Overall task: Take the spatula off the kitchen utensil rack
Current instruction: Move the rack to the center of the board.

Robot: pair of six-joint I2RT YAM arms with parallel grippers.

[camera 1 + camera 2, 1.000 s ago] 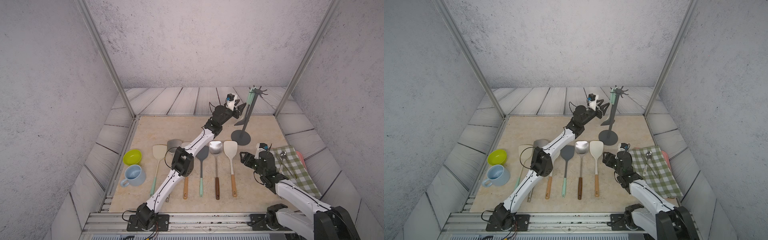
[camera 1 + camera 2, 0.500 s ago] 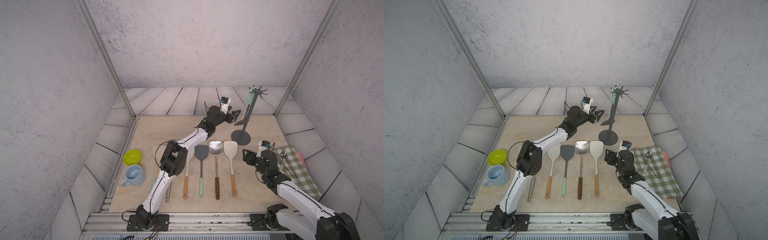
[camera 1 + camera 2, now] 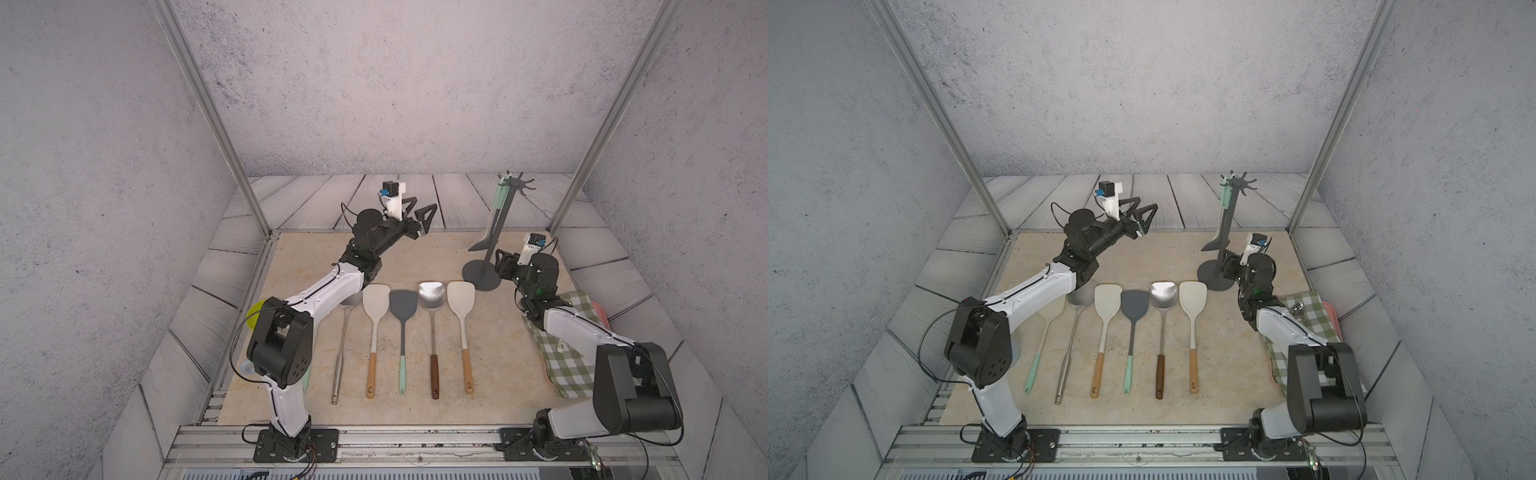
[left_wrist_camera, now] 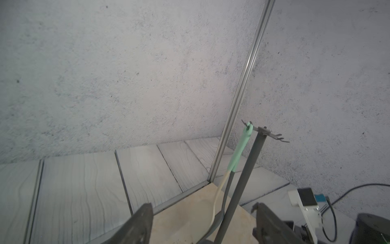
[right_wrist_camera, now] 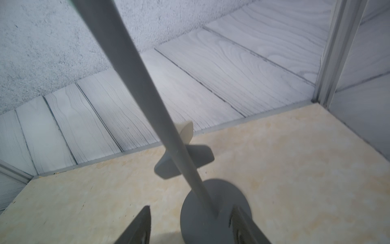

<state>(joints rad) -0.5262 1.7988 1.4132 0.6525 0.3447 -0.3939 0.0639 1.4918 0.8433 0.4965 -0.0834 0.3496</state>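
The kitchen utensil rack (image 3: 481, 274) (image 3: 1216, 275) stands at the back right, a dark grey pole on a round base. From its crown of hooks (image 4: 262, 131) hangs the spatula (image 3: 483, 245) (image 3: 1214, 245), mint handle (image 4: 239, 151) up, dark grey blade (image 5: 200, 158) low beside the pole. A cream strip shows next to its shaft; I cannot tell what it belongs to. My left gripper (image 3: 419, 212) (image 3: 1142, 214) (image 4: 202, 209) is raised left of the rack, open and empty. My right gripper (image 3: 500, 259) (image 5: 191, 209) is raised above the base, open, its jaws toward the pole.
Several spatulas and turners (image 3: 402, 307) lie side by side in mid-table, handles toward the front. A green bowl (image 3: 252, 311) and a blue mug (image 3: 246, 365) peek out behind the left arm. Under the right arm lies a green checked cloth (image 3: 571, 370).
The left gripper has drawn back leftward from the hanging spatula and opened wider. The right gripper has moved away from the front up to the rack's pole, its jaws narrowing.
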